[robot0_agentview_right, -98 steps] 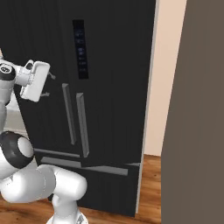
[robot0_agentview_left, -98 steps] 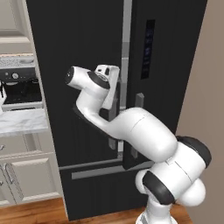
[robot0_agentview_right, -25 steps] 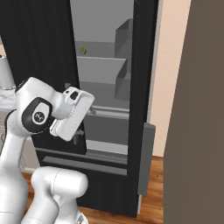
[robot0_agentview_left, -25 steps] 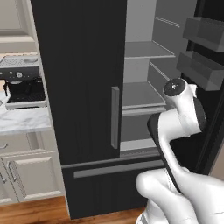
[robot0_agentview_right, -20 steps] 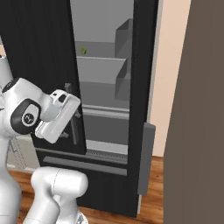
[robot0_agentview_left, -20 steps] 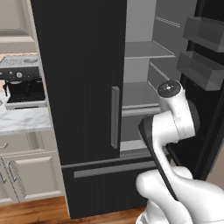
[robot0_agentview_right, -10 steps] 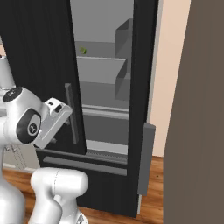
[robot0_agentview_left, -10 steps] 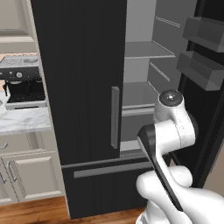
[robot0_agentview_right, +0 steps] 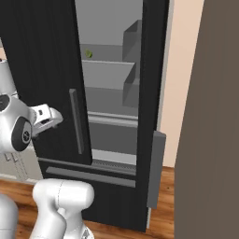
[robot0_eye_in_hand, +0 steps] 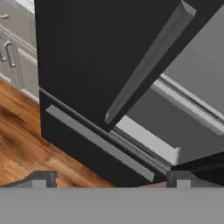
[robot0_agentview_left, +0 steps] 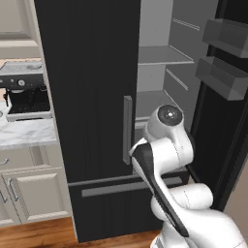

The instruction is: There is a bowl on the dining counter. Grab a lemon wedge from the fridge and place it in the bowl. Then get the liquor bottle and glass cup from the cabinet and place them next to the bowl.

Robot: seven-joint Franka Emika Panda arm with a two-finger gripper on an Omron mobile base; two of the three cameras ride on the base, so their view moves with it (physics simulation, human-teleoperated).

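The tall black French-door fridge (robot0_agentview_left: 92,97) stands with its right door swung open, grey shelves bare but for a small yellow-green lemon wedge (robot0_agentview_right: 87,53) on an upper shelf. The white arm's fingers (robot0_eye_in_hand: 109,181) spread wide, holding nothing, low before the closed left door's grey bar handle (robot0_eye_in_hand: 144,65).

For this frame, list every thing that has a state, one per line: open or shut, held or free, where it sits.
fridge: right door swung open, left door shut
lemon wedge: free, lying on an upper fridge shelf
freezer drawer: shut
hand: open, holding nothing, in front of the fridge's lower part
coffee machine: standing on the counter left of the fridge
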